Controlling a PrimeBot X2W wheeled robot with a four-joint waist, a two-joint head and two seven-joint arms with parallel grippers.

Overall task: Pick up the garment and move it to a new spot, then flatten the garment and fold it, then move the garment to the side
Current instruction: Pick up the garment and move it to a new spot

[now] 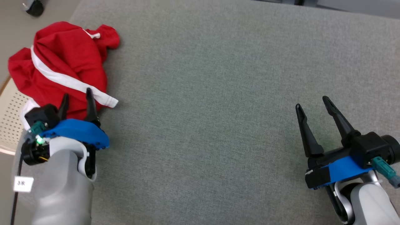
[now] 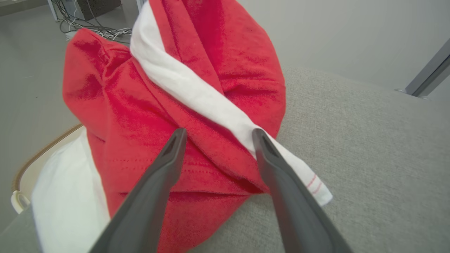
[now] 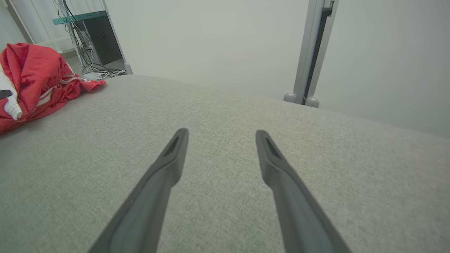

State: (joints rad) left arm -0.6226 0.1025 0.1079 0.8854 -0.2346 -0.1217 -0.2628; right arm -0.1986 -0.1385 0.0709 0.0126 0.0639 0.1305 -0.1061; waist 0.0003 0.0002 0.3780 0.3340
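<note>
The garment is a crumpled red heap with a white stripe, lying at the far left of the grey padded surface and partly hanging over its left edge. My left gripper stands open at the heap's near edge, its fingertips over the red cloth. In the left wrist view the garment rises just ahead of the open fingers, with nothing pinched between them. My right gripper is open over bare grey fabric at the lower right, far from the garment.
A pale perforated basket or chair stands off the surface's left edge, under the garment's overhang. A cabinet with cables and a grey post stand beyond the far edge. A dark object sits on the floor at top left.
</note>
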